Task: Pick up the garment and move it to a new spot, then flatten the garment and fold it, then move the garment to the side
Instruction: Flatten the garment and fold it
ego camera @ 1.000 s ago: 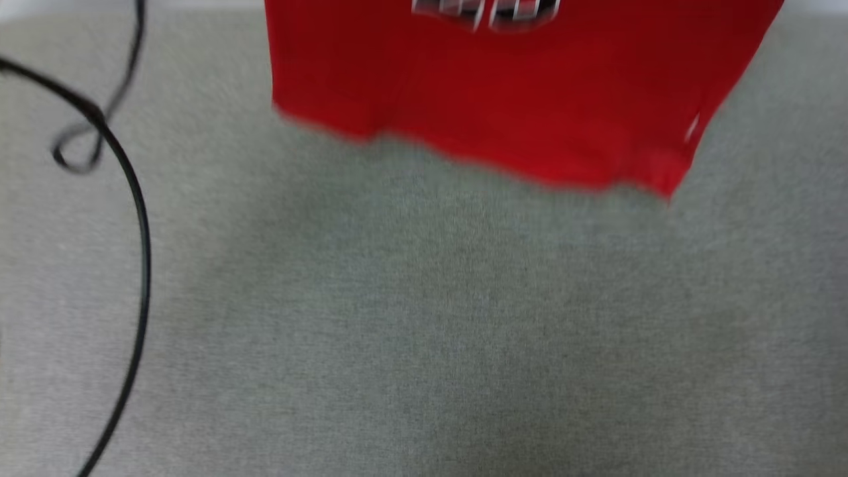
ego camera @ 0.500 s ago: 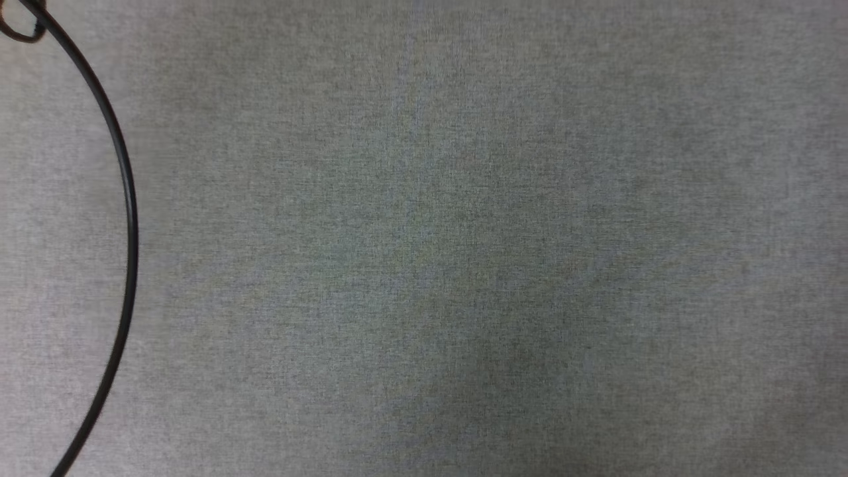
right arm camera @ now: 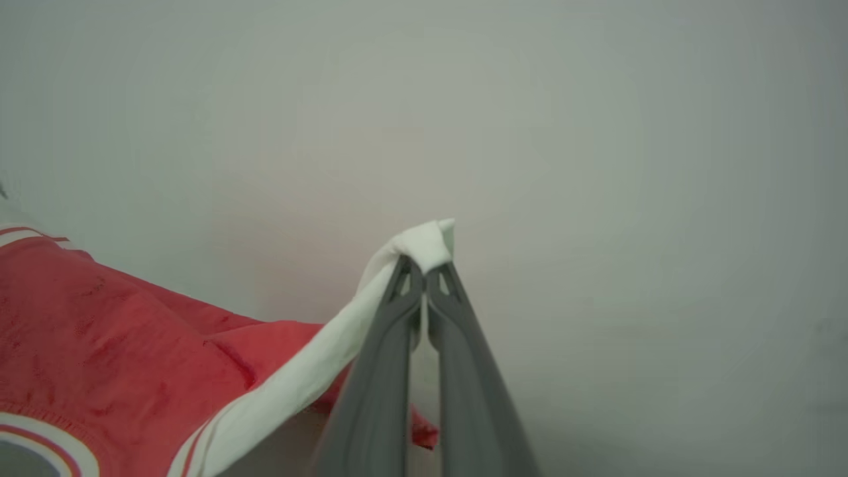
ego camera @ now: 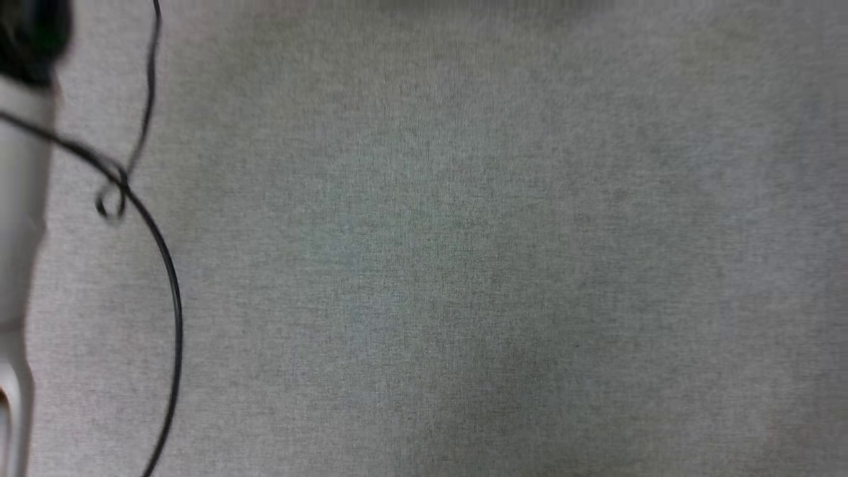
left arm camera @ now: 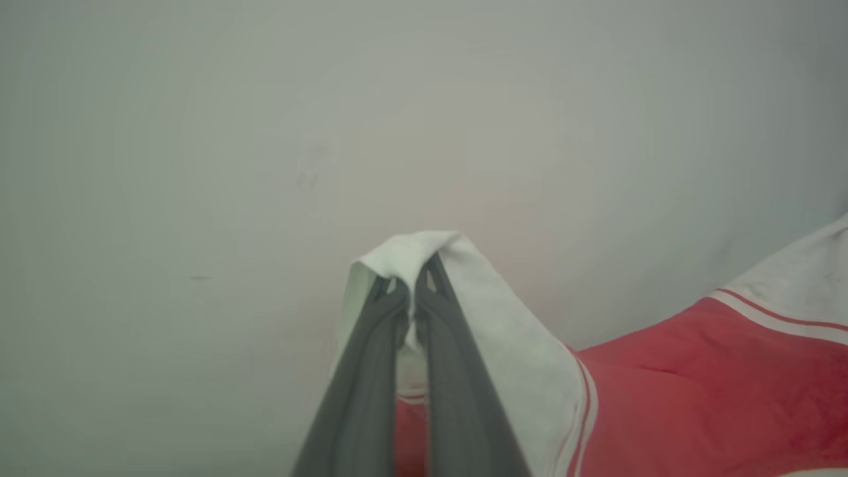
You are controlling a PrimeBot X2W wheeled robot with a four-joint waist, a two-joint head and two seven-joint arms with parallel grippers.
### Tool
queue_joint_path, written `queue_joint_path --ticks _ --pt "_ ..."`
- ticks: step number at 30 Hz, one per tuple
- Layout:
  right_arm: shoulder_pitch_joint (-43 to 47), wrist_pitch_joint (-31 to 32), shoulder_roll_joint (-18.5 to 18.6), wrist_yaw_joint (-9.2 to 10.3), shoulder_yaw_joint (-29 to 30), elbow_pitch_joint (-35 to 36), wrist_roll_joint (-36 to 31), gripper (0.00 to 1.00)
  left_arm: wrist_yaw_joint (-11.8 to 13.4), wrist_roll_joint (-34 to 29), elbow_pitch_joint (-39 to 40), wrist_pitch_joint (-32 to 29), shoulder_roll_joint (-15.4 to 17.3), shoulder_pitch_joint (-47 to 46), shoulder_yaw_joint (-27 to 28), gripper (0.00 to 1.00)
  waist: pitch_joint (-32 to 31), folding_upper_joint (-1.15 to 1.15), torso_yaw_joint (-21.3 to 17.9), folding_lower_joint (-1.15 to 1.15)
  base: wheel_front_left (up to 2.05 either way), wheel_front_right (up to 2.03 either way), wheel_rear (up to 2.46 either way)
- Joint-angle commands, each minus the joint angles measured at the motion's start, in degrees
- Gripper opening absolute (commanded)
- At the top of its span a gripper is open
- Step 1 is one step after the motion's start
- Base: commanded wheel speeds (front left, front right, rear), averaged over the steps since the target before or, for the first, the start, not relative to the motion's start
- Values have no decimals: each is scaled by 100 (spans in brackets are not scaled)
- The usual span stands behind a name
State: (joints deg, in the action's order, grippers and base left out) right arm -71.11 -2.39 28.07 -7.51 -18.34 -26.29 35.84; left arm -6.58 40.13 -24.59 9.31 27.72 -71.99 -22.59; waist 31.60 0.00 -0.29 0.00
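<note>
Both jaws clamped on white sleeve tips [left arm camera: 411, 248], red garment [left arm camera: 695, 371] slung between them

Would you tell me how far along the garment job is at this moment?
Done: the pickup, with the left gripper and the right gripper each shut on a white sleeve of the garment. In hand: it hangs between them, apparently mid-move. Left: laying it on the grey cloth surface, flattening, folding, moving it aside.
</note>
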Motion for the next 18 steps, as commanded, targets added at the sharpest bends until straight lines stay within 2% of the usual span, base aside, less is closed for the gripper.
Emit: queue_joint_path --ticks 1,8,11,18 --pt "384 -111 24 4 -64 88 65 0 75 54 137 90 48 430 24 0 -299 0 -25 0 0 0 0" --pt "1984 -301 31 4 -146 440 233 0 480 316 931 240 228 2318 130 0 -955 0 -44 0 0 0 0" --pt "2703 -297 -13 4 -84 650 188 0 703 408 1321 241 328 3108 171 0 -1240 0 -54 0 0 0 0" --pt "4050 -246 -103 5 168 1049 93 0 1038 668 1920 231 497 4554 234 0 -1769 0 -86 0 0 0 0"
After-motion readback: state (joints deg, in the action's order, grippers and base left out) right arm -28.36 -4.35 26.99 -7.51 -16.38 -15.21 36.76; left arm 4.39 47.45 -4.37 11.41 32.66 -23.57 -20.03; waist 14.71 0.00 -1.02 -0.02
